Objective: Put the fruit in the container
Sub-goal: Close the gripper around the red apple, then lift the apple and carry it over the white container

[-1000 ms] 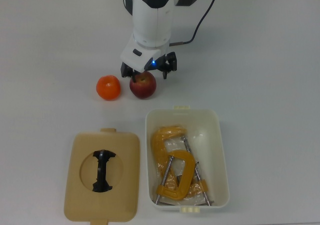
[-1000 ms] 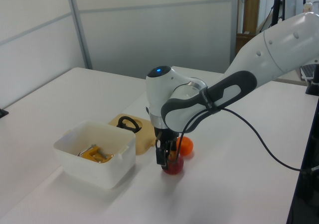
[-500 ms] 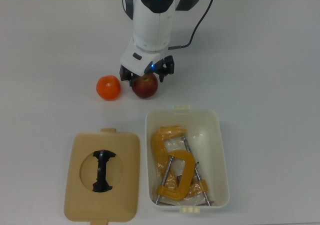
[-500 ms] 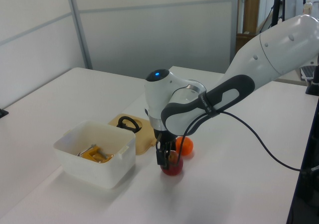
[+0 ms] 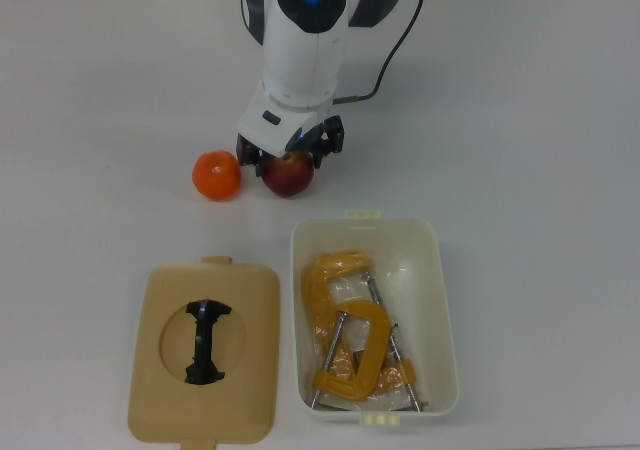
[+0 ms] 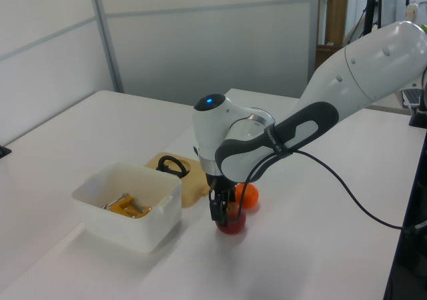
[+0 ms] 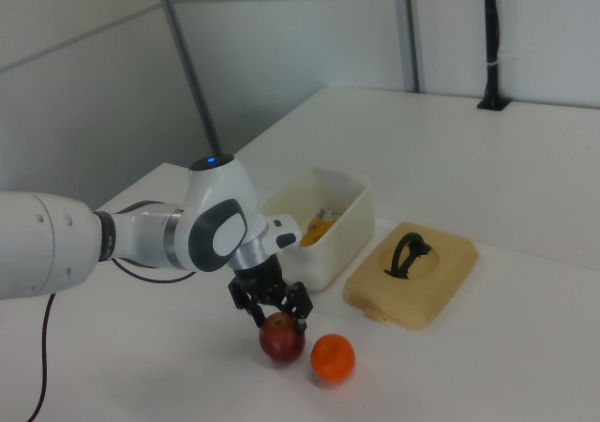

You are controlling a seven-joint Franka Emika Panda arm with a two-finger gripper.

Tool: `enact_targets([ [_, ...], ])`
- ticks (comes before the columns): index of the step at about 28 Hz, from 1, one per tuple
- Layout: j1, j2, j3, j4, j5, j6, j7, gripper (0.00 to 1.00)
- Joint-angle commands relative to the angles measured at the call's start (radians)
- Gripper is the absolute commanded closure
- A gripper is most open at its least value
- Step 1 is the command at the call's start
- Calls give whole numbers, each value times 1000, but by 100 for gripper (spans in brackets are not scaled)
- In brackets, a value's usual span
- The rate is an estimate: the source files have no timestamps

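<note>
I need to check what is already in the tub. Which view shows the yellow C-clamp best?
The top view: it looks straight down into the white tub and shows the whole C-clamp. The left view shows only a low sliver of it; the right view shows just a yellow glimpse over the rim.

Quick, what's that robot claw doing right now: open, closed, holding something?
Gripper: open, its fingers straddling the top of the dark red apple on the white table; nothing is gripped or lifted yet.
</note>
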Motion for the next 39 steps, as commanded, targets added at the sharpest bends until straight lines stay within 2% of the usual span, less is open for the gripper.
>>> enact_targets([
  [1, 8, 0, -5, -1, -19, -23, -33, 61],
  [3, 6, -2, -5, 1, -19, -34, -42, 78],
  [4, 6, -5, -5, 6, -18, -43, -45, 92],
  [6, 6, -9, -5, 9, -12, -52, -42, 100],
  [9, 6, -20, -5, 32, -1, -80, -41, 100],
  [12, 3, -21, -4, 114, 21, -190, -42, 100],
  [15, 0, -29, -5, 188, 76, -241, -41, 100],
  [20, -9, -23, -8, 310, 146, -241, -32, 100],
  [24, -17, -11, -8, 369, 171, -229, -29, 100],
  [26, -15, 15, -8, 423, 186, -189, -29, 100],
  [29, -15, 28, -2, 427, 194, -85, -12, 100],
  [32, -6, 69, 4, 423, 183, 73, 46, 98],
  [34, -4, 92, 13, 424, 176, 127, 71, 92],
  [36, 0, 121, 16, 426, 143, 167, 94, 54],
  [37, 3, 127, 18, 427, 133, 173, 105, 41],
  [39, 9, 133, 18, 426, 113, 175, 128, 24],
])
